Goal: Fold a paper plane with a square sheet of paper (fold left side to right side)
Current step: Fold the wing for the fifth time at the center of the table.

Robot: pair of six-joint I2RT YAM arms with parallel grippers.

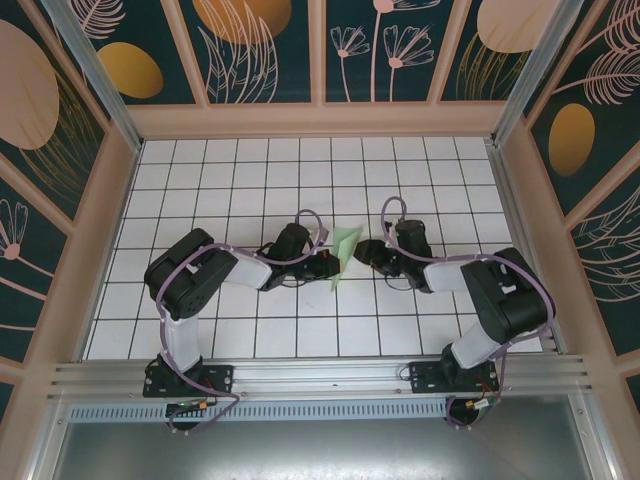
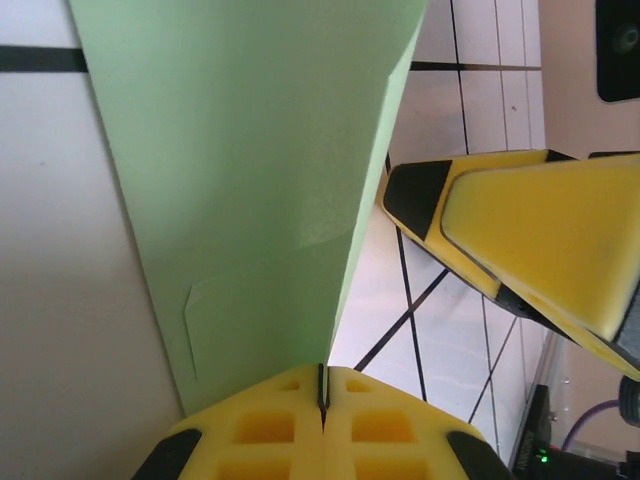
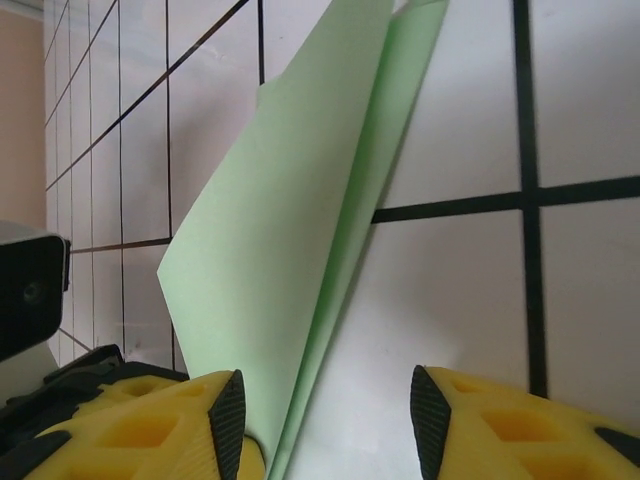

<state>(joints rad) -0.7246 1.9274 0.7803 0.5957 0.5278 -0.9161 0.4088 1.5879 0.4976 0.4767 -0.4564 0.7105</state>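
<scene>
The paper plane, only partly folded, stands up on edge around the middle of the desk. In the right wrist view its layers fan apart a little. The left gripper is clamped tight on the bottom edge. The right gripper has its jaws apart, just beside the paper.

My worry is that if the right one bites down now it may catch just one layer and crease it crooked. The paper is thin too, so any tug between the two arms could slip it out of the left pinch, or tear it.
</scene>
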